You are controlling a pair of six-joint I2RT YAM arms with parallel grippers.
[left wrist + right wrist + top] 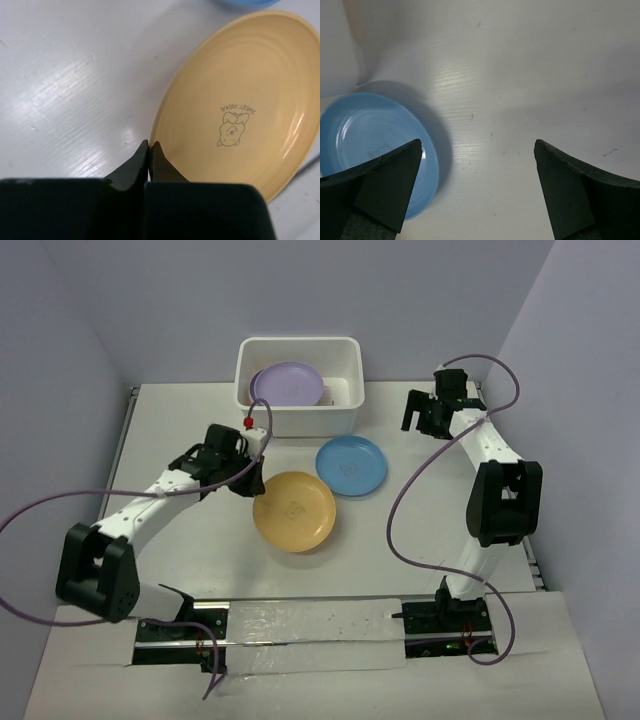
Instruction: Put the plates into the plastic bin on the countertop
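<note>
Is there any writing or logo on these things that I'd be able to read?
"SWEET DEAR": printed inside the yellow plate, beside a small cartoon animal; it appears upside down in the left wrist view.
On the blue plate: a faint mark, too blurred to read.
Nothing else legible shows.

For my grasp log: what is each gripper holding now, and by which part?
Left gripper pinches the yellow plate at its rim; right gripper is open, holding nothing.
</note>
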